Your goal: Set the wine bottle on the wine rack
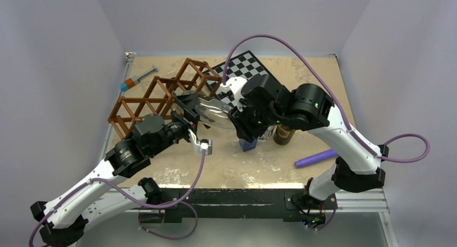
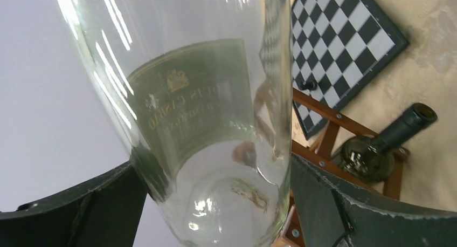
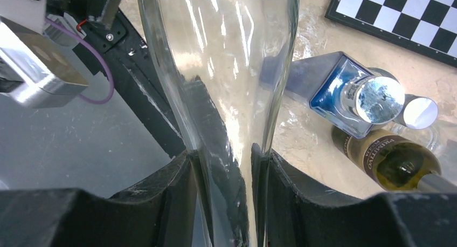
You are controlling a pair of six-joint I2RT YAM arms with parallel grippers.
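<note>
White walls closed the table (image 1: 302,85) on its left, far and right sides. The wine rack (image 1: 161,93) lay slantwise across the far-left part, one end near the left edge and the other just beside the checkerboard (image 1: 245,68) at the far middle. A small tool with an orange-and-blue end (image 1: 137,79) lay in the far-left corner. Bare tabletop showed in front of the rack and along the far right. Under the right arm stood a blue square bottle (image 3: 345,93) and a dark Primitivo bottle (image 3: 390,158), close together, with a purple rod (image 1: 318,157) nearer the right front edge.

The clear wine bottle (image 1: 213,113) hung in the air, roughly level, just beside the rack's right end. It was colourless glass, seemingly empty, its label reading backwards through the wall (image 2: 199,96). The left gripper (image 1: 189,113) was open around the wide base (image 2: 215,204). The right gripper (image 1: 237,120) was pinched on the narrowing neck end (image 3: 226,193). The left wrist view also showed a dark green bottle (image 2: 377,147) against the rack's bars; whether it rested on them I could not tell.
</note>
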